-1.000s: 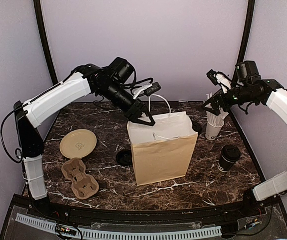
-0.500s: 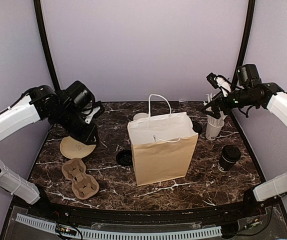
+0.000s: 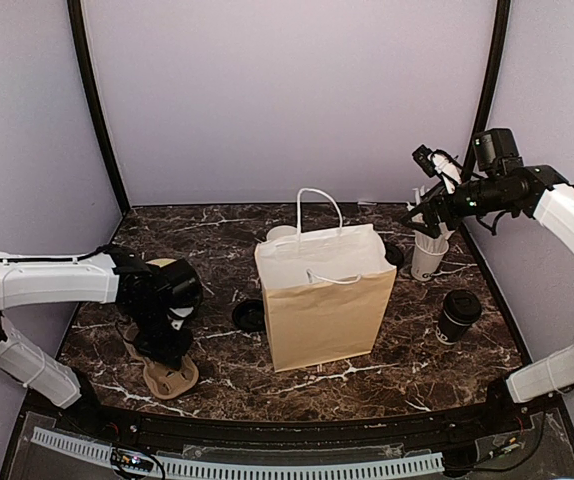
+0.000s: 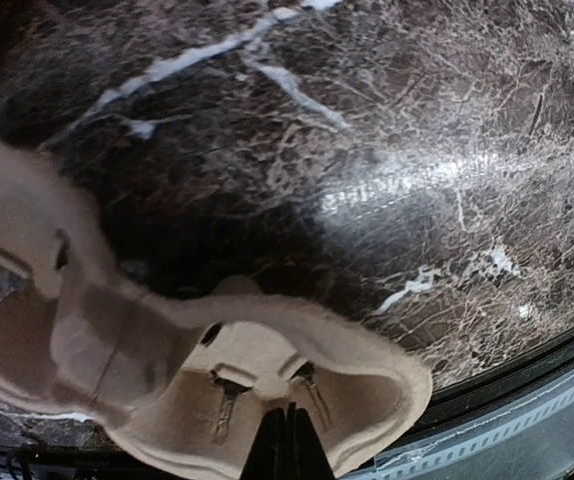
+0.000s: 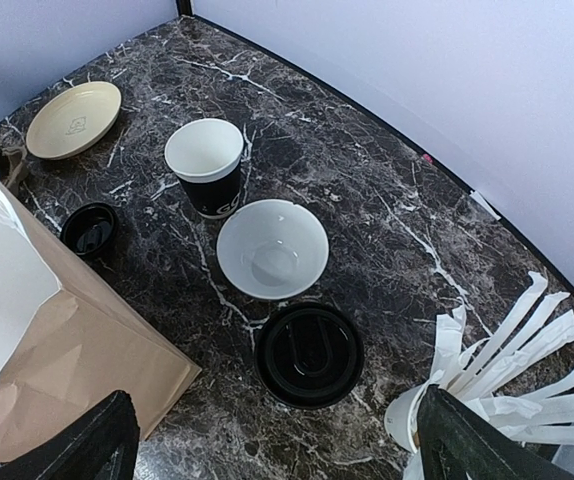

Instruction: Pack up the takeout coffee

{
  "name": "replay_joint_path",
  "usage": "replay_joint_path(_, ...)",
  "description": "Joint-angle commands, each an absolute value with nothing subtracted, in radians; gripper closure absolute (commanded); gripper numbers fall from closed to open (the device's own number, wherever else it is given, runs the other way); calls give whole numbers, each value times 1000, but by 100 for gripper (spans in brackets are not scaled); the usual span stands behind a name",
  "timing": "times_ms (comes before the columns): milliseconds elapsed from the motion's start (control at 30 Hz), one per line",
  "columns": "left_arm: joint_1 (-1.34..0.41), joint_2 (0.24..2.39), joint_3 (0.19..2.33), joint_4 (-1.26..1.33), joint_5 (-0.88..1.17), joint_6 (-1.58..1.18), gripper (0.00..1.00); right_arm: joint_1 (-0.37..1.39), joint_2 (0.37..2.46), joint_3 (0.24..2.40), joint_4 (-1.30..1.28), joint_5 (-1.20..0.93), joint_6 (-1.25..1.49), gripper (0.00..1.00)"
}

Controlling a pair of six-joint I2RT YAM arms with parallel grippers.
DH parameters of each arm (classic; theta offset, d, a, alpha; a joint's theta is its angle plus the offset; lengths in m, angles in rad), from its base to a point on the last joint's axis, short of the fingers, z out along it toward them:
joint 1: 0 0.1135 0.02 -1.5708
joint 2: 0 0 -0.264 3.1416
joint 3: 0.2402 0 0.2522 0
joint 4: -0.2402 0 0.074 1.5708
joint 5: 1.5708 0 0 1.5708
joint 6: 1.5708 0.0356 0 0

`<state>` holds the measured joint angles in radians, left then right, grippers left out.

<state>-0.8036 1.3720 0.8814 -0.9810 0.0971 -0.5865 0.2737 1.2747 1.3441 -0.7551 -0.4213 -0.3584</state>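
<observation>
Left gripper (image 4: 287,447): jaws pressed together with no gap; tips at the rim of 1 well of the tan moulded-pulp cup carrier (image 4: 267,370); you cannot tell whether a thin wall is pinched between them.
Right gripper (image 5: 277,425): fingers spread wide, holding nothing; it hangs above the white cup of wrapped straws (image 3: 428,257) at the back right.
Lidded black paper coffee cup (image 3: 459,315): upright on the dark marble table (image 3: 417,370), right of the brown paper bag (image 3: 322,310); forward of and below the right gripper.
Open black paper coffee cup (image 5: 205,165): upright behind the bag, near the low white bowl (image 5: 272,248); no lid on it.
Deciding relation: both cups have a vertical long axis; the bag stands between the lidded 1 and the left arm, so your right arm is clearly nearer; the carrier lies at the left front, well apart from both cups.
</observation>
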Motion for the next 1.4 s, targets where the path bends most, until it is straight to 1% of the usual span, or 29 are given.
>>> replay_joint_path(0,-834,1448,869,-857,191,-538,100,267,1259,1353,-727,-428,-362,2)
replay_joint_path(200,-843,1566,914,-707,247,-456,100,267,1255,1340,-728,-404,-364,2)
replay_joint_path(467,-833,1658,1046,-735,97,-415,100,267,1243,1321,-728,-393,-362,2)
replay_joint_path(667,-773,1632,1053,-753,-14,-434,100,267,1237,1305,-722,-399,-358,2)
replay_joint_path(867,-686,1621,1068,-690,-3,-355,100,267,1240,1292,-716,-412,-356,2)
replay_joint_path(1267,-603,1650,1156,-737,-72,-332,100,267,1191,1237,-701,-403,-356,2)
replay_joint_path(1333,-603,1618,1163,-763,-57,-326,94,267,1188,1235,-702,-403,-357,2)
replay_joint_path(1367,-604,1602,1156,-780,-32,-321,85,268,1186,1235,-703,-403,-357,2)
